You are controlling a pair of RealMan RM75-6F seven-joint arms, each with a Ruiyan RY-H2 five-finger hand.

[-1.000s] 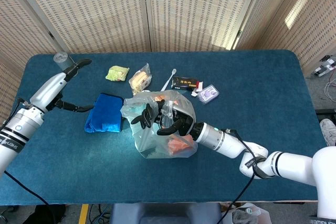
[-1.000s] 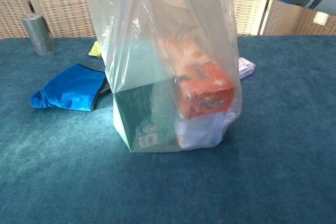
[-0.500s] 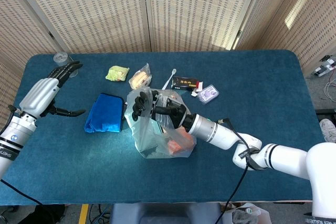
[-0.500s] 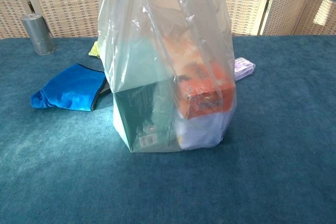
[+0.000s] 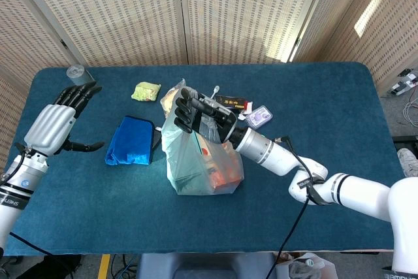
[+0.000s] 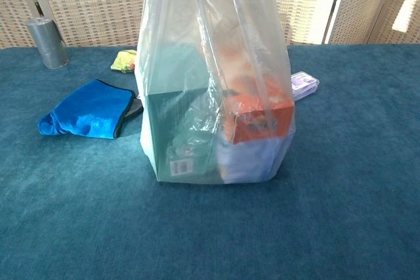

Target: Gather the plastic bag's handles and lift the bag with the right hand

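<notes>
A clear plastic bag (image 5: pixel 196 164) (image 6: pixel 216 96) stands mid-table, stretched upward, holding a green box (image 6: pixel 174 132), an orange box (image 6: pixel 259 117) and a white pack. My right hand (image 5: pixel 199 114) grips the gathered handles at the bag's top in the head view; the chest view cuts it off above the frame. In the chest view the bag's bottom looks level with the blue cloth; contact with the table is not clear. My left hand (image 5: pixel 57 122) hovers at the table's left side, fingers spread, holding nothing.
A blue pouch (image 5: pixel 130 140) (image 6: pixel 88 109) lies just left of the bag. Behind it are a yellow-green packet (image 5: pixel 145 91), a wrapped snack (image 5: pixel 171 96), a black packet (image 5: pixel 233 103), a purple case (image 5: pixel 260 117) and a silver can (image 6: pixel 47 42) at the far left.
My right hand has risen with the handles, pulling the bag taller and narrower. My left hand has drawn back toward the table's left side.
</notes>
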